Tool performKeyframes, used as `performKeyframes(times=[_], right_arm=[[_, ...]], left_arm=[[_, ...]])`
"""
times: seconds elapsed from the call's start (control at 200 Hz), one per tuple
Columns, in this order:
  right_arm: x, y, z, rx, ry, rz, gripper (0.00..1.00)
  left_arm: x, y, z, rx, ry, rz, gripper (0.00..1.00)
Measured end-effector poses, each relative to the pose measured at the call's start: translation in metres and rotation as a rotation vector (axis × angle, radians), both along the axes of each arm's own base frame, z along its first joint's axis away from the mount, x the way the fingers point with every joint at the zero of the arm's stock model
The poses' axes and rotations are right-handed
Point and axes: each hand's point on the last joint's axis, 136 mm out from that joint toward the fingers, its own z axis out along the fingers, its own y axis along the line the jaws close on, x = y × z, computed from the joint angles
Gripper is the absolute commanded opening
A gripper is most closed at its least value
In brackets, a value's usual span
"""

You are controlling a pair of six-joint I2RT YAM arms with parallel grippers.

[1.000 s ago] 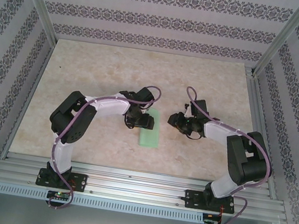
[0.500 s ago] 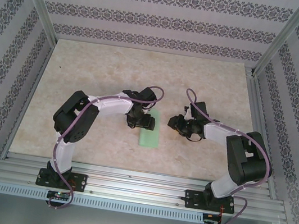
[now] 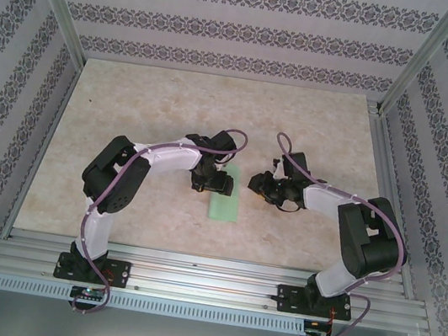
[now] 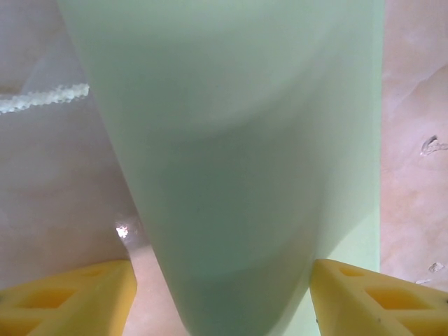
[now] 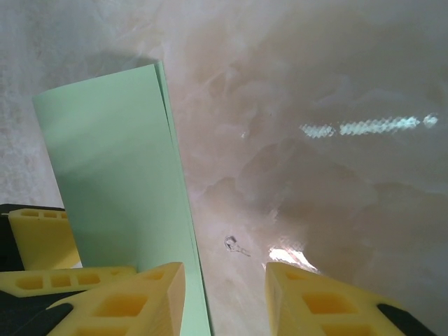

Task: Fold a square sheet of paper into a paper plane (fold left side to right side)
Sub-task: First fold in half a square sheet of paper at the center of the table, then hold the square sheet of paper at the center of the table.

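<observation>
Moved in the last second: right gripper [image 3: 265, 188] closer to the paper's right edge. The paper [image 3: 224, 204] has not shifted.

- Item: light green paper, folded to a narrow strip.
- Location: flat on the table [image 3: 129, 119], mid-width and toward the near edge, between the grippers.
- Left gripper: over the strip's middle, jaws wide apart with paper running between the fingers [image 4: 63, 297]. It grips nothing.
- Right gripper: just beside the strip's right edge, jaws apart and empty over bare table.
- Handling (judged): very light, thin and limp. It holds a crease, tears or crumples under a hard pinch, and slides readily on the smooth top.
- Hold (judged): pin one end flat, then pinch the top layer at the stacked long edge seen from the right wrist.
</observation>
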Motion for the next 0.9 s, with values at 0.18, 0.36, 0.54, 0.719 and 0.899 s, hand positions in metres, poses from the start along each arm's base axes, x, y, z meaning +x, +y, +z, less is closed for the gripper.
performKeyframes(times=[0.18,0.36,0.54,0.719,0.899], right_arm=[[-0.002,0.005,0.001,0.009,0.005,0.006,0.34],[-0.007,0.014,0.002,0.018,0.007,0.027,0.34],[-0.005,0.017,0.002,0.023,0.012,0.025,0.32],[-0.006,0.025,0.004,0.035,0.009,0.036,0.24],[-0.009,0.038,0.000,0.051,0.028,0.059,0.16]], left_arm=[[0.000,0.000,0.000,0.002,0.002,-0.002,0.69],[0.000,0.000,0.000,0.005,0.004,-0.004,0.70],[0.000,0.000,-0.001,0.006,0.005,-0.004,0.70],[0.000,0.000,-0.001,0.006,0.005,-0.004,0.70],[0.000,0.000,-0.001,0.008,0.006,-0.004,0.70]])
